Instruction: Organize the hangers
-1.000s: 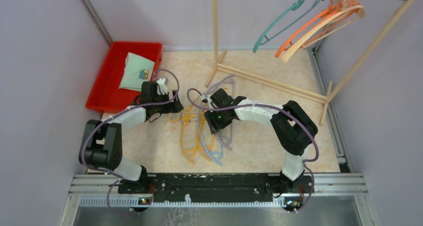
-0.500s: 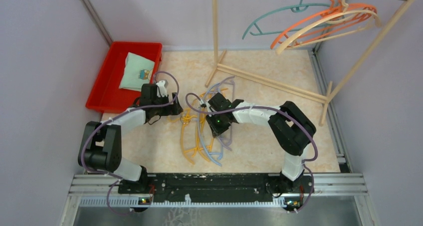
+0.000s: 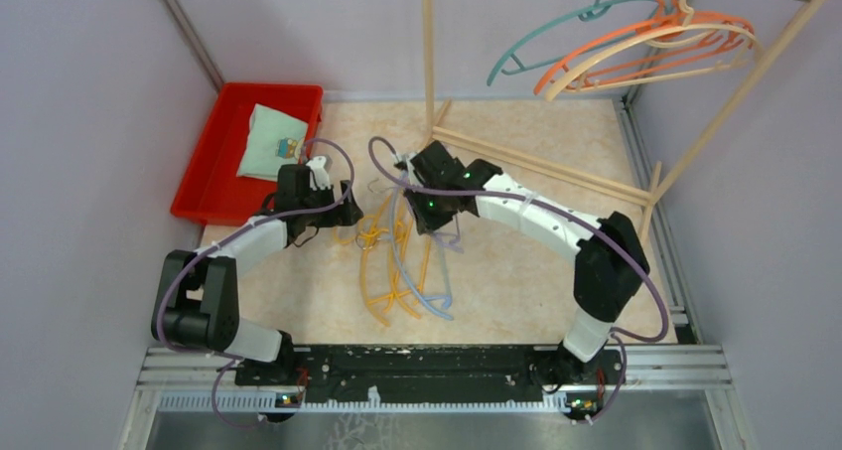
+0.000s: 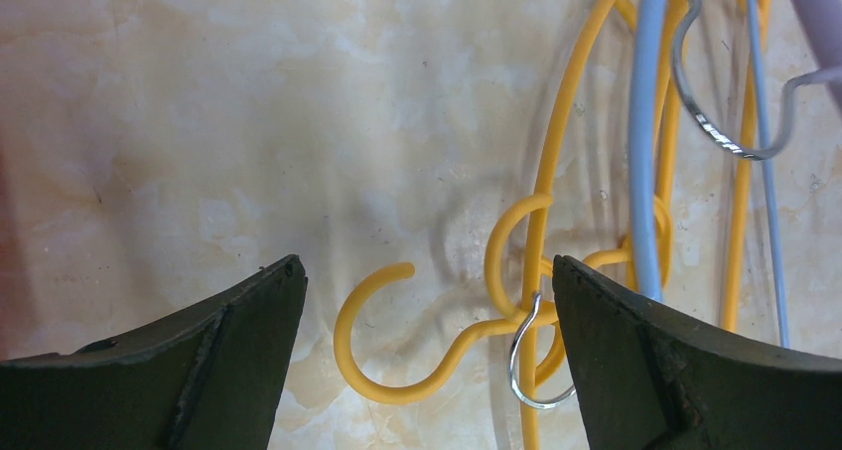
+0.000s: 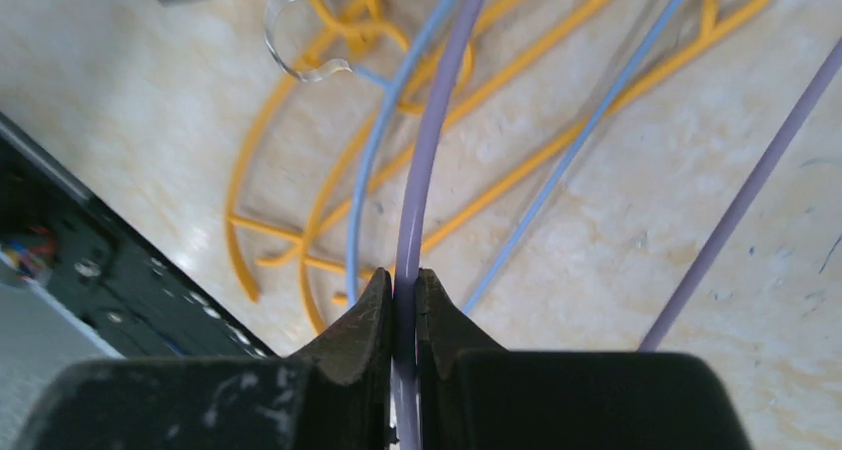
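Observation:
A pile of yellow hangers (image 3: 382, 276) and a light blue hanger (image 3: 400, 256) lies on the table. My right gripper (image 3: 429, 212) is shut on a lavender hanger (image 5: 434, 142) and holds it raised over the pile; its far arm (image 5: 745, 207) slants at the right. My left gripper (image 3: 350, 215) is open just left of the pile, above a yellow hook (image 4: 382, 346) and a metal hook (image 4: 531, 366). A teal hanger (image 3: 536, 38), orange hangers (image 3: 635, 58) and a beige hanger (image 3: 655, 38) hang on the rack at the top right.
A red bin (image 3: 213, 172) with a folded cloth (image 3: 270, 144) stands at the back left. The rack's wooden poles (image 3: 429, 53) and floor bars (image 3: 541, 162) stand at the back right. Pale lavender walls close both sides.
My right gripper has lifted and moved back with the lavender hanger, the arm stretching out. The hung hangers have swung. The left gripper has stayed almost still.

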